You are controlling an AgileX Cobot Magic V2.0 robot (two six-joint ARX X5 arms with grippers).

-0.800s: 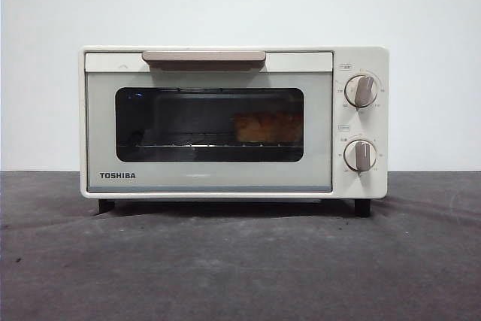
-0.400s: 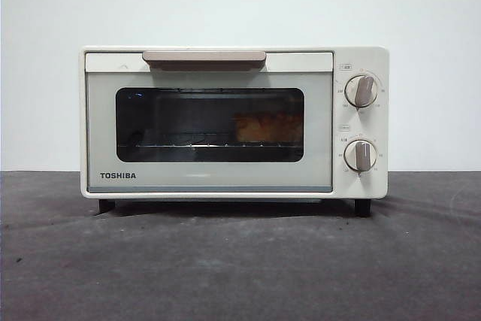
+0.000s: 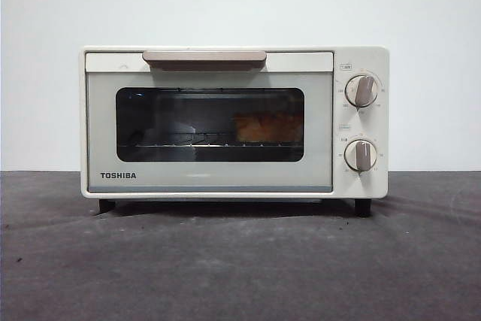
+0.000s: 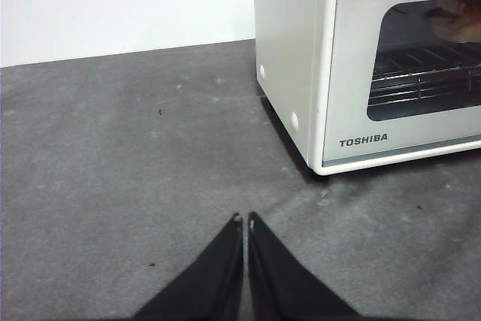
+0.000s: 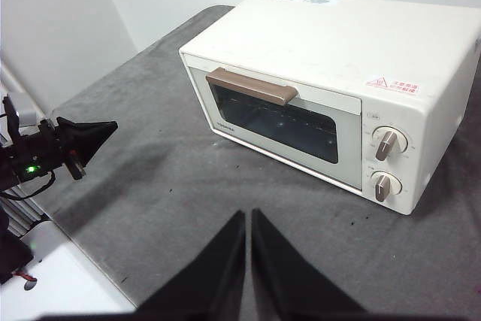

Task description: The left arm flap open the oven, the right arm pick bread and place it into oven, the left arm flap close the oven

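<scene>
While bread (image 3: 267, 127) sits inside closed oven (image 3: 233, 122), both fingers pressed together, empty, well apart from it.

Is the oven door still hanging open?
No, the oven door is flush shut in the front view, with the bread behind the glass on the rack.
</scene>
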